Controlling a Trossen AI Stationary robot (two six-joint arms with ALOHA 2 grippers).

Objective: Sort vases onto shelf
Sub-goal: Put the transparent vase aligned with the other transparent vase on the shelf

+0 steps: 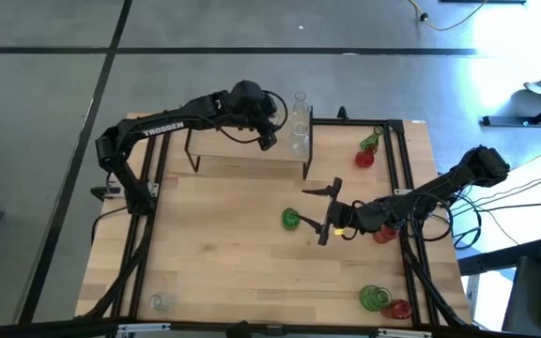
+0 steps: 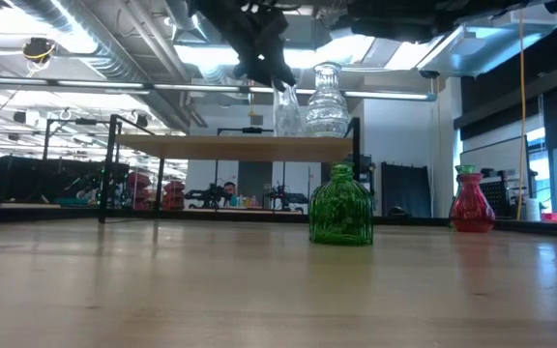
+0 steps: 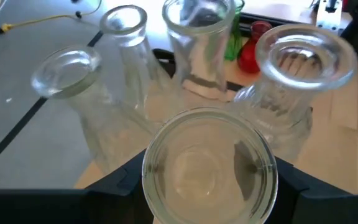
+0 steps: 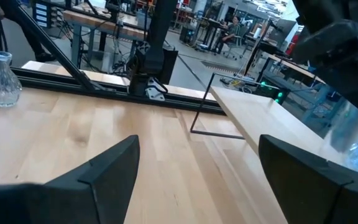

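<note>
Left gripper (image 1: 269,141) held a clear vase (image 3: 207,165) over the crowded shelf (image 1: 242,141) end.
Jaws pinching its neck; lowering could topple neighbouring clear vases (image 1: 300,122). Right gripper (image 1: 328,208), jaws spread, hovered above the tabletop (image 1: 224,253).

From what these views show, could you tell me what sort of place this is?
Probably a robotics lab or workshop. Exposed ceiling ducts run overhead, more workbenches with gear stand beyond the wooden table, and cables trail over a bare grey floor.
</note>
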